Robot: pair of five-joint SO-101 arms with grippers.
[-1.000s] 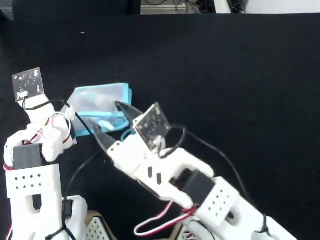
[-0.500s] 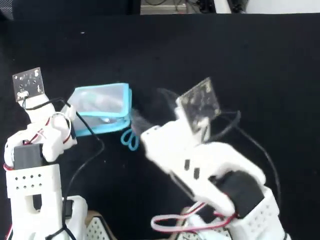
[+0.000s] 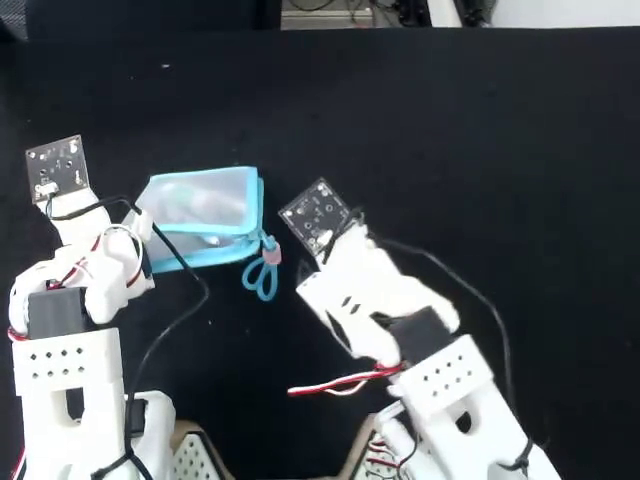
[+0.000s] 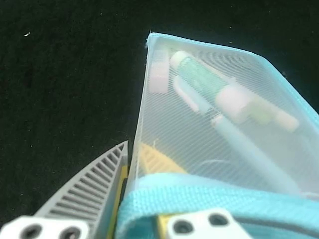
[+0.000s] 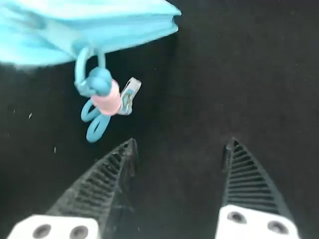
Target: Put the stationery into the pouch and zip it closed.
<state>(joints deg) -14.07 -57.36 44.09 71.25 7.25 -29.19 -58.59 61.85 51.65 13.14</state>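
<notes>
Between the fingers of the left claw [image 4: 135, 172], the translucent mesh pouch with turquoise fabric edging [image 4: 199, 144] is sitting; the claw is clamping on the pouch's turquoise rim, its ribbed grey finger [image 4: 94, 189] pressing flat against 1 mesh side. Beyond that claw's tips, inside the pouch, 3 pieces of stationery are showing through the mesh: a small white block eraser [image 4: 159, 74], a green and white tube-shaped stick [image 4: 219, 89] and a pale turquoise pen [image 4: 249, 149], all lying close together.

Ahead of the right claw [image 5: 182, 149], the pouch's closed turquoise end [image 5: 84, 25] is hanging above the black cloth tabletop [image 5: 234, 74]. From that end, the turquoise cord zip pull with a pink bead and a small metal tab [image 5: 102, 97] is trailing back toward the claw, just off 1 dark ribbed fingertip [image 5: 127, 149] and not touching it. This claw's 2 fingers are standing wide apart, gripping nothing, with bare cloth between them.

From the high view, the pouch [image 3: 205, 215] is hanging between the 2 arms, with the zip pull [image 3: 265, 268] at the corner nearer the right arm.
</notes>
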